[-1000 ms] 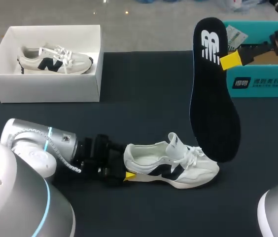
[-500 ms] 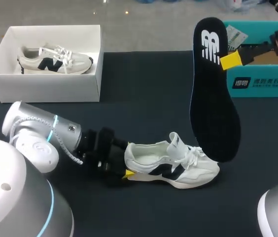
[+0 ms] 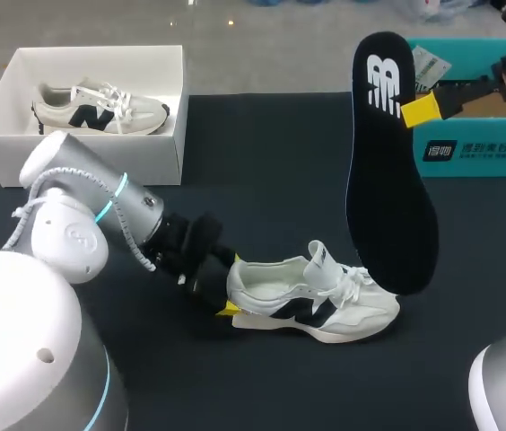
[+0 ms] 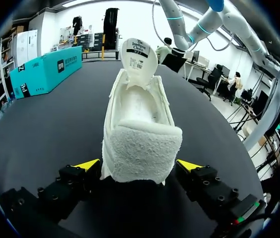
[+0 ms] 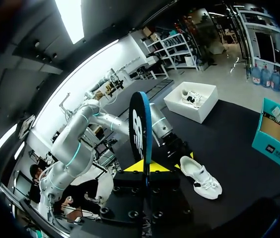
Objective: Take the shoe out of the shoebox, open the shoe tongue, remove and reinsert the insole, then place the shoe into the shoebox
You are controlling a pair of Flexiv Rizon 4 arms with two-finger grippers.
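— Near the middle of the bench [image 3: 262, 162], a little to its near side, lies the shoe [image 3: 311, 301]. Which way does it run?

— Left to right: heel to the left, toe to the right, sole down and mouth up. The tongue [image 3: 318, 258] stands raised, so the mouth is open.

— And what has hold of it?

— The left pincer [image 4: 73, 188] sits at the heel. Its wrist view shows both yellow tips against the heel's two sides, so it looks closed on the shoe, steadying it.

— Where is the insole [image 3: 388, 180]?

— Out of the shoe, gripped by the right pincer [image 5: 146, 166], which pinches it near the heel end. It hangs almost upright, its long axis roughly at a right angle to the shoe's. Its toe end is lowest, just beside the laces and forefoot.

— So the coming move is the right arm's?

— Most likely. The mouth lies to the left of the insole's low end, behind the tongue. The insole would probably have to shift left and lean over until its length follows the shoe's, with the toe leading rightward under the tongue.

— Room enough?

— Open bench lies on the far side of the shoe. The white shoebox [image 3: 82, 162], with a second shoe [image 3: 100, 108] inside, stands far left. A teal box [image 3: 477, 148] stands far right, and both are well apart from the work. The tight spot is the tongue and laces, which could catch the insole's tip. The left arm crowds only the heel side.
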